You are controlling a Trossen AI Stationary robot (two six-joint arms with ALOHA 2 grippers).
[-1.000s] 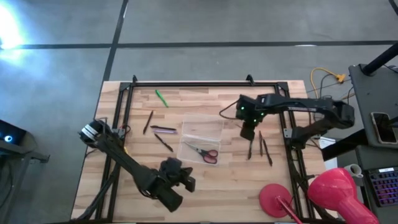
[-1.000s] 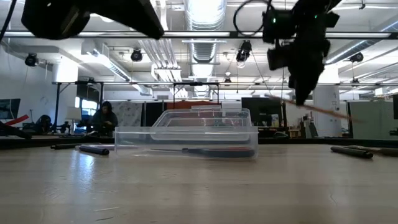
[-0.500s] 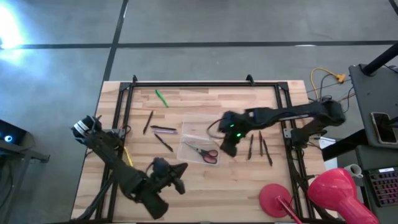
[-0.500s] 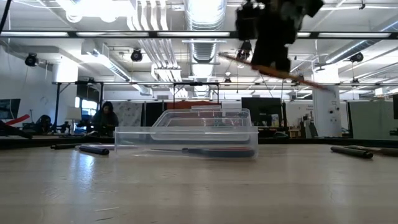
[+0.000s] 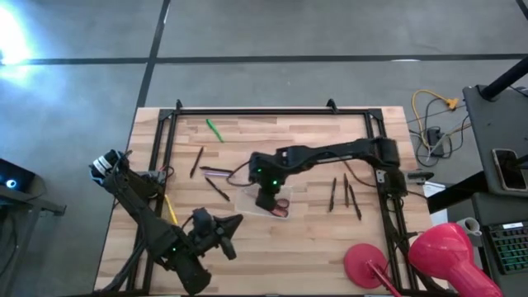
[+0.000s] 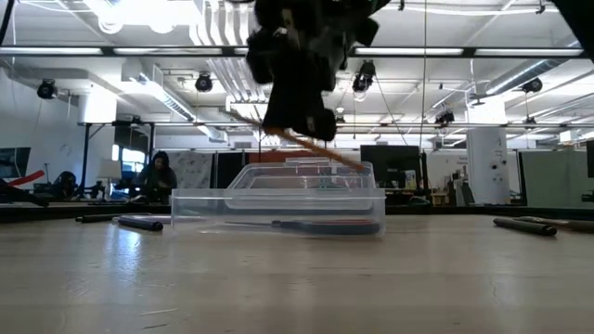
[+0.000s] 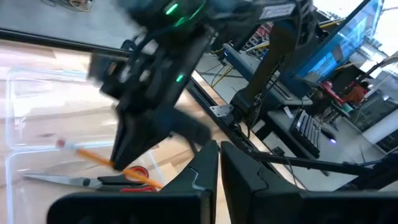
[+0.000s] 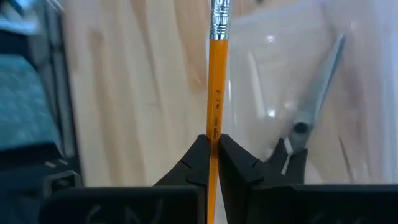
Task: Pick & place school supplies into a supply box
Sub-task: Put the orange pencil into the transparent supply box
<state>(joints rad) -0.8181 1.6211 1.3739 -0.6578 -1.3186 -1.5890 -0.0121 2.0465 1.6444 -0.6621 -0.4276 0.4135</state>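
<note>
The right gripper (image 5: 266,198) hangs over the clear plastic box (image 5: 247,200) at the middle of the tabletop (image 5: 305,239), its fingers clamped on an orange pencil (image 8: 215,93) with a metal band near its far end. From above, the arm hides most of the box and the pencil cannot be made out at all; the low view shows the pencil (image 6: 311,148) slanting down from the gripper (image 6: 302,121) just above the box (image 6: 278,199), its tip apparently not yet inside. Red-handled scissors (image 5: 277,205) lie in the box, partly covered by the gripper from above; the right wrist view shows only their grey blade (image 8: 317,93) and part of a handle. The box's walls are see-through with rounded corners, and its outline is faint against the wood. Outside the box, a green pen (image 5: 214,129) lies far left, three dark pens (image 5: 210,175) lie just left of the box, and three more dark pens (image 5: 345,195) lie to its right, all too thin to tell apart further. The left gripper (image 5: 221,235) waits at the near left edge of the tabletop, its fingers (image 7: 199,180) drawn almost together with only a thin slit between them and holding nothing. A red round object (image 5: 370,266), cut off by the frame, sits at the near right corner.
</note>
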